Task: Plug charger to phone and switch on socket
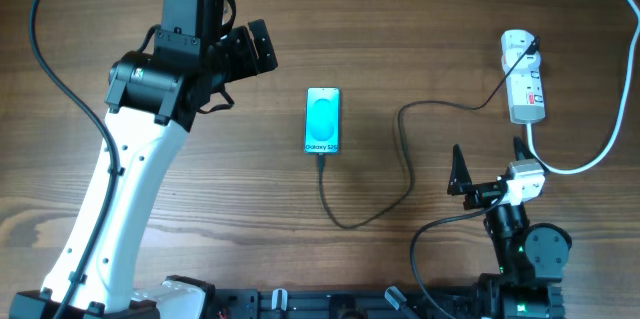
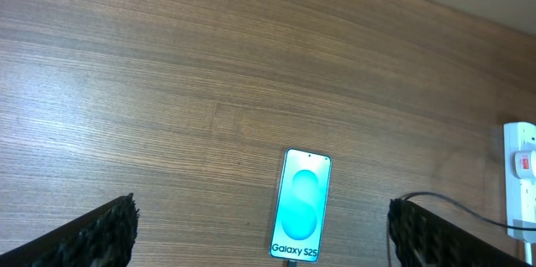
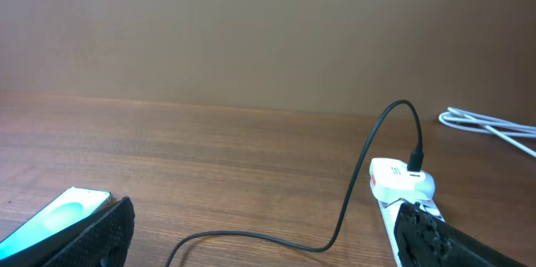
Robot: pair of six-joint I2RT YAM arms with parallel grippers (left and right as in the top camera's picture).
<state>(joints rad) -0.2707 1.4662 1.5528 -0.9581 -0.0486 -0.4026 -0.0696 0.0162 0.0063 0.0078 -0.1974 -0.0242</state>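
Overhead: left end effector (image 1: 247, 44) and right end effector (image 1: 488, 164) gape empty; I judge the charger (image 1: 408, 164) limp, best pinched at its stiff tip by the phone (image 1: 322, 119).

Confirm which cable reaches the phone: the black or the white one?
The thin black cable: it loops from the power strip to the phone's bottom edge. The thicker white lead curves away and leaves the frame.
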